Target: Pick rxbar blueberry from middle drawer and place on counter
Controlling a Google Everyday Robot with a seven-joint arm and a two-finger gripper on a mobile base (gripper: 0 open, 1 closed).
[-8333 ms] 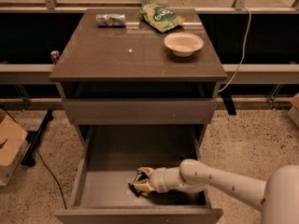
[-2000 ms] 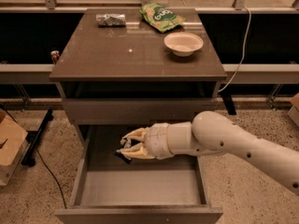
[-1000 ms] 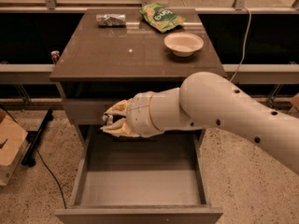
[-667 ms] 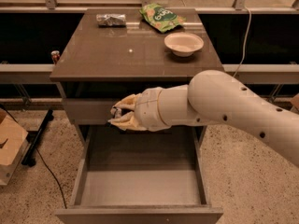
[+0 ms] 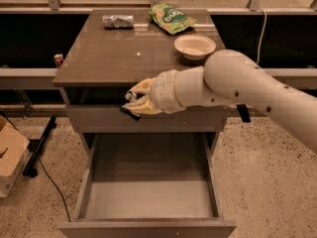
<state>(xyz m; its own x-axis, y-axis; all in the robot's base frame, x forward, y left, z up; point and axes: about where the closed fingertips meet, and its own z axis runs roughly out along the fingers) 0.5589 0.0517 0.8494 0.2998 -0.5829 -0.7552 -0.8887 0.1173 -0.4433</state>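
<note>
My gripper [image 5: 133, 101] is shut on the rxbar blueberry [image 5: 130, 112], a small dark bar that sticks out below the cream fingers. The gripper hangs in front of the counter's [image 5: 114, 53] front edge, above the open middle drawer [image 5: 148, 202]. The drawer is pulled out, and its grey floor is bare. The large white arm reaches in from the right.
On the counter stand a cream bowl [image 5: 194, 46] at the right, a green snack bag [image 5: 171, 18] at the back and a silver foil packet [image 5: 118, 21] at the back left. A cardboard box [image 5: 11, 152] sits on the floor at the left.
The gripper has lifted the bar out of the drawer and risen to the level of the counter's front edge, then shifted slightly right. The drawer is now bare.
</note>
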